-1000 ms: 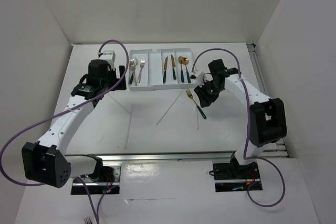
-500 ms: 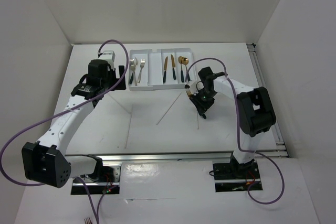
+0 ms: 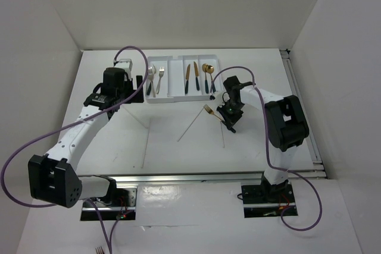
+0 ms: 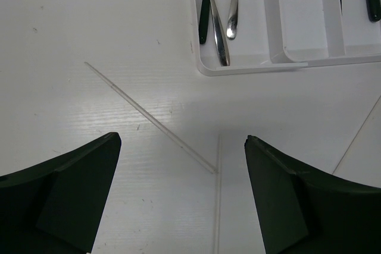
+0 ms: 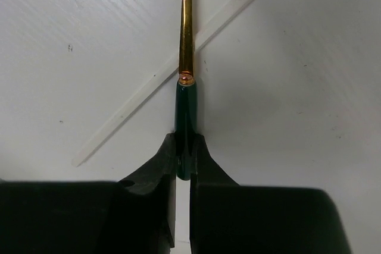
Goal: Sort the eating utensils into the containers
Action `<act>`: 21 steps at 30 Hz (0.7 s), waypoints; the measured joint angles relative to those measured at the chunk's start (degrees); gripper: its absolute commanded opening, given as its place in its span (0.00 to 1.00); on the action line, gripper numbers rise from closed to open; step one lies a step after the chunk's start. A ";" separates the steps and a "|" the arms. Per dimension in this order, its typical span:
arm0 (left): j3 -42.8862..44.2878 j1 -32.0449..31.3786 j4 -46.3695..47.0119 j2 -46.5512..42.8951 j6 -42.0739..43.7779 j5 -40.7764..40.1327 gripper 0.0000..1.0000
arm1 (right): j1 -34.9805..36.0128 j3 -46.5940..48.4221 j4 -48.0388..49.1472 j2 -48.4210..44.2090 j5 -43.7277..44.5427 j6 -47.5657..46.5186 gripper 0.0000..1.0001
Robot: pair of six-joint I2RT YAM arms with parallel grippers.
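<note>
The right claw (image 5: pixel 183 162) is pinching a gold metal fork (image 5: pixel 186 57) by its dark green handle. The fork sticks out ahead of the claw. The left claw (image 4: pixel 178 200) is spread wide. A thin pale chopstick (image 4: pixel 149 120) lies on the white table (image 4: pixel 71 40) just ahead of it. The white plastic tray (image 4: pixel 256 66) is farther ahead, to its right.

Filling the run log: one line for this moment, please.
right tool: shut on fork | left tool: open over chopsticks | tray: partly filled
</note>
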 measured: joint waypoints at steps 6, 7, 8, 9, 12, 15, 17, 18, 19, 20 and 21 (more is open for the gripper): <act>0.00 0.00 0.13 0.50 0.02 -0.72 1.00 | -1.31 -1.07 1.36 -1.57 0.22 0.76 0.00; 0.00 0.00 0.20 0.50 0.00 -0.87 1.00 | -1.90 -1.88 1.79 -2.62 0.50 0.79 0.00; 0.00 0.00 0.28 0.50 -0.02 -0.94 1.00 | -2.73 -2.56 1.79 -3.91 0.44 0.79 0.00; -0.02 0.00 0.37 0.50 -0.09 -1.03 1.00 | -3.58 -3.13 1.86 -5.73 0.11 0.55 0.00; -0.48 0.00 1.09 0.13 -0.11 -2.25 1.00 | -5.51 -4.46 2.80 -14.29 -2.93 -0.85 0.00; -0.63 -0.04 1.70 -0.37 -0.04 -5.40 1.00 | -5.60 -5.51 7.72 -26.18 -8.68 -3.52 0.00; -0.44 0.09 1.99 -0.57 -0.04 -7.74 1.00 | -3.74 -5.33 11.96 -31.47 -11.85 -3.74 0.00; -0.04 0.17 1.73 -0.57 -0.09 -8.74 1.00 | -2.32 -4.90 14.03 -32.63 -13.27 -3.48 0.00; 0.61 0.33 1.25 -0.48 -0.15 -9.84 1.00 | -0.37 -3.96 15.96 -32.04 -14.38 -2.73 0.00; 1.46 0.63 0.59 -0.39 -0.37 -10.56 1.00 | 1.53 -2.38 17.90 -30.77 -15.50 -1.20 0.00; 2.86 1.09 -0.44 -0.17 -0.76 -11.04 1.00 | 3.10 -0.37 19.61 -28.98 -16.37 0.68 0.00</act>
